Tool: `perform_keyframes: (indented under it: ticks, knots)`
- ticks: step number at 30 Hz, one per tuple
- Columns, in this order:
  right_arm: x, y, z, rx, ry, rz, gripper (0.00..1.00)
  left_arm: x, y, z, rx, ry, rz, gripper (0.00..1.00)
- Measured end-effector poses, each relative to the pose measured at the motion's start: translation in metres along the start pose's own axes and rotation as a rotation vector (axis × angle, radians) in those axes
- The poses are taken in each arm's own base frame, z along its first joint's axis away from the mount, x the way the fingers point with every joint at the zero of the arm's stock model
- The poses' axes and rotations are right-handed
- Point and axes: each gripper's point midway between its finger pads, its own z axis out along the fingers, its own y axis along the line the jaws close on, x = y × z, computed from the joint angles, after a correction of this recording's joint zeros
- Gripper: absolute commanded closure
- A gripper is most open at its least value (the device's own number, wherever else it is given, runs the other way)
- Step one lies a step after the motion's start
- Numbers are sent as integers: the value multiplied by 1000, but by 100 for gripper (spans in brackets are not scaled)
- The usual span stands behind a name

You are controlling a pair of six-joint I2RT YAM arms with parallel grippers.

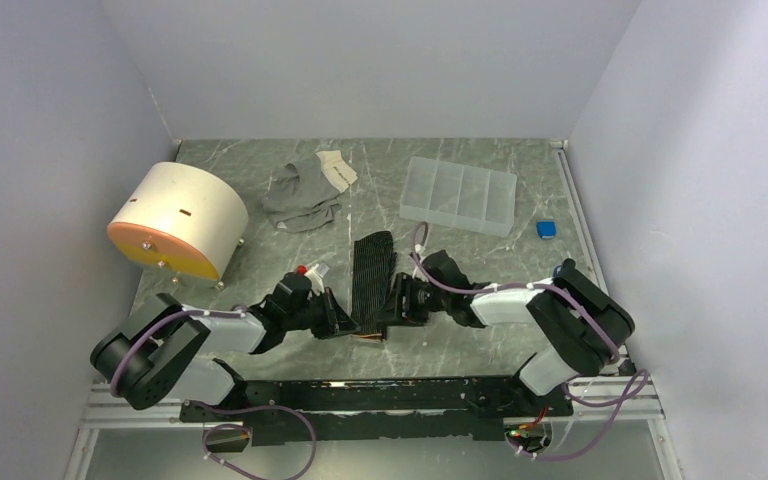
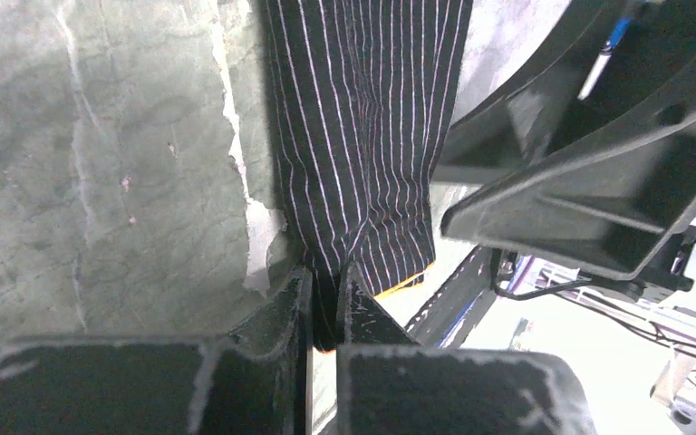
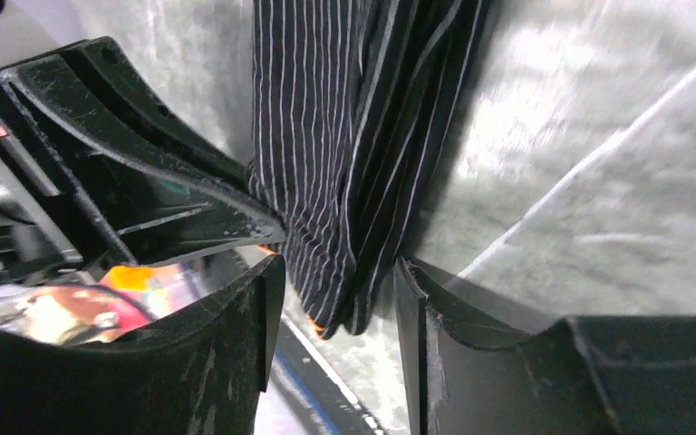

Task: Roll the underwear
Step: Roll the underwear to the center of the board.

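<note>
The underwear (image 1: 372, 268) is black with thin white stripes and lies folded into a long narrow strip on the marble table, its near end lifted between both arms. My left gripper (image 1: 345, 325) is shut on that near end: in the left wrist view its fingers pinch the underwear (image 2: 362, 136) at the gripper (image 2: 326, 281), and an orange edge shows beside them. My right gripper (image 3: 337, 281) stands open, its jaws on either side of the hanging underwear (image 3: 344, 136) without pressing it. Seen from above, the right gripper (image 1: 392, 310) is just right of the strip.
A cream cylinder with an orange face (image 1: 175, 220) stands at the left. Grey garments (image 1: 305, 195) lie at the back centre, a clear compartment box (image 1: 458, 195) at the back right, and a small blue object (image 1: 546, 229) near the right wall.
</note>
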Motion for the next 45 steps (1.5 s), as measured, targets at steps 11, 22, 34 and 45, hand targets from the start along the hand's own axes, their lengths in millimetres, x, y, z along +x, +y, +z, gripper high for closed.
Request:
perform_keyframes:
  ticks: [11, 22, 34, 45]
  knots:
    - [-48, 18, -18, 109, -166, -561, 44, -14, 17, -18, -57, 1, 84, 95]
    - [-10, 42, -4, -15, -49, -1549, 48, -14, 23, -25, -76, 41, 166, 95]
    - [42, 19, 16, -123, 115, -2020, 49, -12, 21, -22, -47, 97, 186, 95]
    - [34, 24, 33, -122, 65, -2152, 67, -13, 20, -21, -42, 121, 201, 95]
